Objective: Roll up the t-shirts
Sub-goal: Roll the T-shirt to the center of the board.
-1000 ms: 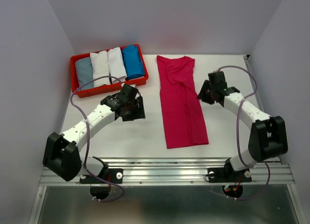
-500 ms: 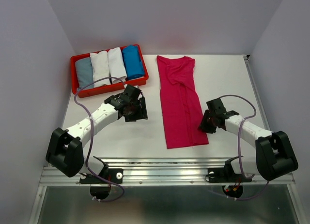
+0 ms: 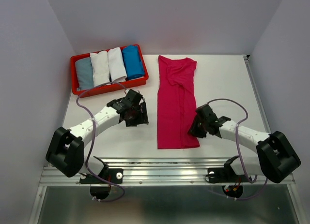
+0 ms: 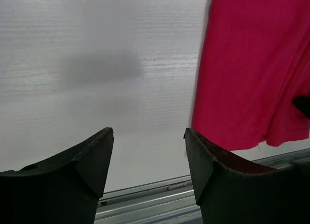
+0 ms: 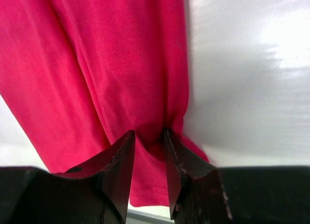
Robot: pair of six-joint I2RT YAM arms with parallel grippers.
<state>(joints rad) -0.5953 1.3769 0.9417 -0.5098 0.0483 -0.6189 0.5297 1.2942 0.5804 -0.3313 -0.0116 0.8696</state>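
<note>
From the top external view, the magenta t-shirt lies flat on the smooth white surface as a long, narrow folded strip. Its far end is crumpled and its near hem is straight. To the left of its far end stands a red plastic tray holding four rolled t-shirts side by side: grey-blue, white, white and bright blue. The left gripper hovers to the left of the strip, apart from it. The right gripper sits at the strip's right edge, close to the near hem.

In the left wrist view, the left gripper is released. Its dark wedge-shaped fingers are spread over the bare, faintly lined surface, with the magenta t-shirt off to one side.

In the right wrist view, the right gripper is clenched on the magenta t-shirt. The soft knit cloth bunches into creases that converge between the fingers, beside the glossy surface.
</note>
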